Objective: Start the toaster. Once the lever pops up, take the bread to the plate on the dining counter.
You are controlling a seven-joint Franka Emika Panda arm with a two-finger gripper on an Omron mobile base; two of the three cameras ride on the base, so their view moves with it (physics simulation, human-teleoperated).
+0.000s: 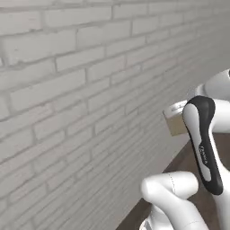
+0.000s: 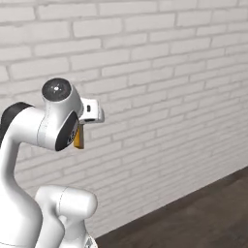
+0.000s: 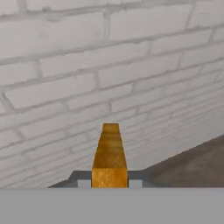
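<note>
Claw (image 3: 110,183) clenched on the bread (image 3: 110,153), seen edge-on in the hand view: a thin golden-tan slice pinched between the two dark finger tips and running straight out from them toward a white brick wall (image 3: 65,78). Browner on the near crust edge, narrowing with distance.

In the right base view, the bread (image 2: 79,138) showing as a small amber sliver just below the white hand, partly tucked behind the dark-faced wrist joint of the arm (image 2: 58,121). Held up in the air, well above the dark brown floor (image 2: 203,213), touching nothing but the claw. Claw itself in sight beside the wrist there.

In the left base view, the bread (image 1: 175,125) appearing as a tan square face under the pale hand, its right part covered by the black-and-white arm link (image 1: 204,143). Again clear of the floor (image 1: 179,170) and near, but apart from, the brick wall (image 1: 67,112).

Wall of pale grey-white bricks spanning all three views, meeting the dark wood-toned floor along a slanted line low in each picture.
</note>
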